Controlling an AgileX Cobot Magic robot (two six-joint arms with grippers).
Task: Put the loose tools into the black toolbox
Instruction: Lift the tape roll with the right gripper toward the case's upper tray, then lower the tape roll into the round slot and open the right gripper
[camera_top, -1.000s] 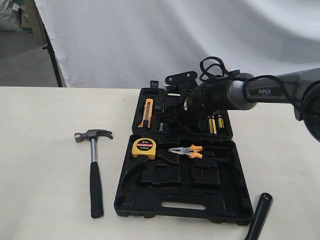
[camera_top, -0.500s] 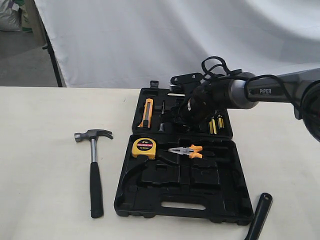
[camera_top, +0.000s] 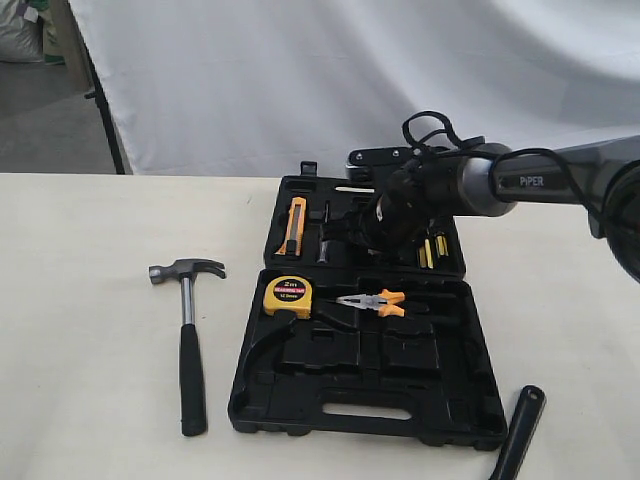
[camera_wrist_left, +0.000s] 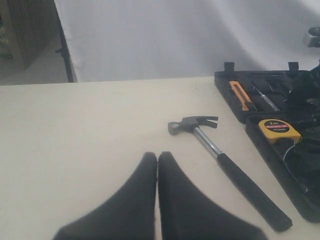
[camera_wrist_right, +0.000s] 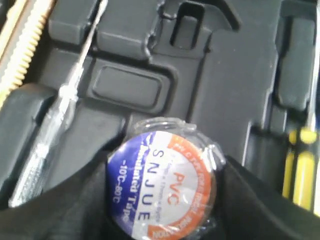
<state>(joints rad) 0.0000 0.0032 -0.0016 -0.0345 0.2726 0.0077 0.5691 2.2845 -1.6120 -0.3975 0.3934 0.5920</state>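
Observation:
My right gripper (camera_top: 366, 228) hovers over the far half of the open black toolbox (camera_top: 445, 405). It is shut on a small tape roll (camera_wrist_right: 161, 181) with a blue, white and orange label, and its dark fingers (camera_wrist_right: 75, 202) flank the roll on both sides. The claw hammer (camera_top: 187, 330) lies on the table left of the toolbox, head away from the front edge. In the left wrist view the hammer (camera_wrist_left: 227, 167) lies beyond my left gripper (camera_wrist_left: 157, 156), which is shut on nothing above bare table. A black wrench handle (camera_top: 518, 432) shows at the front right, jaws out of view.
A yellow tape measure (camera_top: 288, 293) and orange-handled pliers (camera_top: 376, 302) sit in the near half. An orange utility knife (camera_top: 294, 224) and yellow-handled screwdrivers (camera_top: 431, 248) fill the far half. A clear-handled tester screwdriver (camera_wrist_right: 52, 120) lies beside the roll. A white backdrop hangs behind the table.
The right arm's wrist has shifted slightly right and settled lower over the far half of the toolbox with the roll. Hammer and wrench handle have not moved.

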